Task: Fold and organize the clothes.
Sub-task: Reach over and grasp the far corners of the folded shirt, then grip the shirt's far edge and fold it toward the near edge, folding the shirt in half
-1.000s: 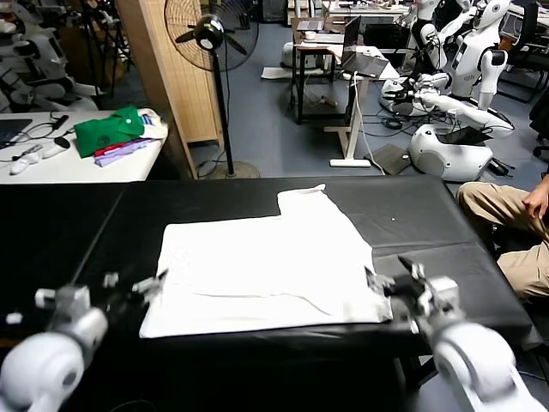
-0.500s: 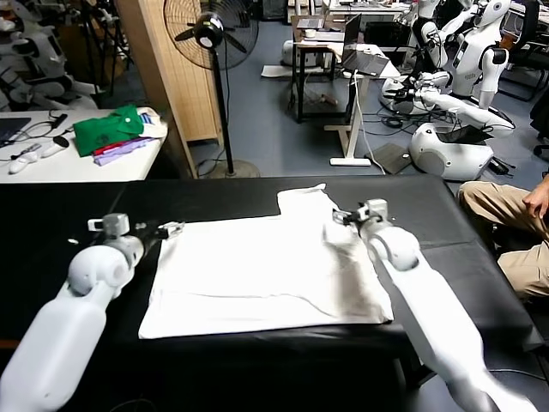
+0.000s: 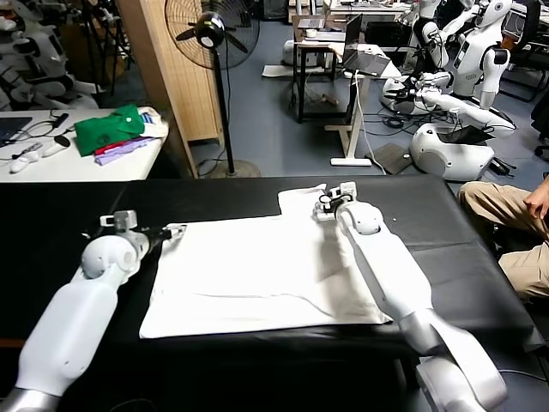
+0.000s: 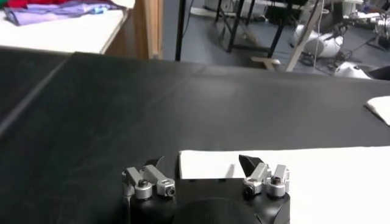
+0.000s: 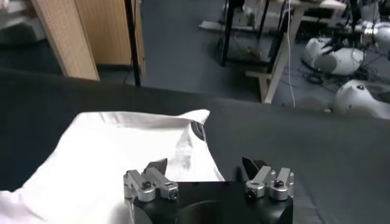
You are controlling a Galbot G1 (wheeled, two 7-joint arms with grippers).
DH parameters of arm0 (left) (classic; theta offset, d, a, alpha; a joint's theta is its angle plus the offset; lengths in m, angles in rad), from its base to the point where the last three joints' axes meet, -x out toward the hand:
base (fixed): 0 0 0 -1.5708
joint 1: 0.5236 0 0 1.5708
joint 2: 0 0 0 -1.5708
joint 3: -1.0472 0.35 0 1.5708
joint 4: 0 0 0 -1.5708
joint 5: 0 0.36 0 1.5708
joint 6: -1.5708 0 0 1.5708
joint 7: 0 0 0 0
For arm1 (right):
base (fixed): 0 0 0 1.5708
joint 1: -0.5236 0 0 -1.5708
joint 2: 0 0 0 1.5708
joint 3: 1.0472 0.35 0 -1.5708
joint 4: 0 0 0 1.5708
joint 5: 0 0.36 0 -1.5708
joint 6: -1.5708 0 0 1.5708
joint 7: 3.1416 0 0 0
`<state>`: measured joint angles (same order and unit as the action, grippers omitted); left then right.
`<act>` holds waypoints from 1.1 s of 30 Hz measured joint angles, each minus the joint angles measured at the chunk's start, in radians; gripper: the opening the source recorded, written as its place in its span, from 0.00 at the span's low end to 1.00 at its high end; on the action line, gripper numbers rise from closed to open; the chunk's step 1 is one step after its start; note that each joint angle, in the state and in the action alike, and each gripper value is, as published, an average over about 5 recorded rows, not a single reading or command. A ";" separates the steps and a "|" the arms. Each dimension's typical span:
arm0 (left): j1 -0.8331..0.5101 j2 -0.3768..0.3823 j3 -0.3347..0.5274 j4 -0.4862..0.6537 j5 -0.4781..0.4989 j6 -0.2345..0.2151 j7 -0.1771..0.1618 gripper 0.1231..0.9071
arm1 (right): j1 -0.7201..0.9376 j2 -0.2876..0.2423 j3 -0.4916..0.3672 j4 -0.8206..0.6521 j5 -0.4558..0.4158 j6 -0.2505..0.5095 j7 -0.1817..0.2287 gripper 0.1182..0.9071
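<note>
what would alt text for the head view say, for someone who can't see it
A white T-shirt lies flat on a black table with both robot arms reaching over it: the left end effector, open, at the shirt's far left corner, and the right end effector, open, at the sleeve on its far right. Behind are a standing fan and parked robots.

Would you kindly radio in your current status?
Left gripper open at T-shirt's far-left corner. Right gripper open over the sleeve. Nothing held. No obstructions.

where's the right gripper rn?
Head view: the right gripper is open over the far right sleeve of the white T-shirt on the black table; the left gripper is at the shirt's far left corner.
</note>
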<state>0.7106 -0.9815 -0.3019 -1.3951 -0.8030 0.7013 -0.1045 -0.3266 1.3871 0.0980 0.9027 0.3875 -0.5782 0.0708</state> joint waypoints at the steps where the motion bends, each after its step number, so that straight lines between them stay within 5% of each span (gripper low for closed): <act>1: -0.003 -0.003 0.002 0.005 0.005 -0.001 0.001 0.86 | 0.000 0.001 0.002 -0.002 0.001 -0.002 -0.001 0.79; 6: -0.011 -0.016 0.006 0.025 0.021 -0.012 0.007 0.78 | -0.005 0.003 0.011 -0.005 0.016 -0.013 -0.002 0.51; 14: -0.013 -0.016 0.019 0.030 0.044 -0.024 0.029 0.23 | -0.023 0.000 0.018 0.009 0.023 0.020 -0.003 0.02; 18: -0.015 -0.019 0.020 0.030 0.056 -0.059 0.027 0.03 | -0.039 -0.011 0.014 0.033 0.027 0.060 -0.013 0.00; 25: -0.001 -0.020 0.011 0.008 0.065 -0.089 0.021 0.01 | -0.088 -0.058 0.006 0.171 0.078 0.076 -0.014 0.00; 33: 0.085 0.027 -0.041 -0.133 0.061 -0.113 -0.017 0.01 | -0.200 -0.195 0.029 0.437 0.188 0.029 0.008 0.00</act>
<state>0.7958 -0.9545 -0.3424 -1.5284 -0.7416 0.5882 -0.1216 -0.5268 1.1924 0.1268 1.3392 0.5756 -0.5496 0.0788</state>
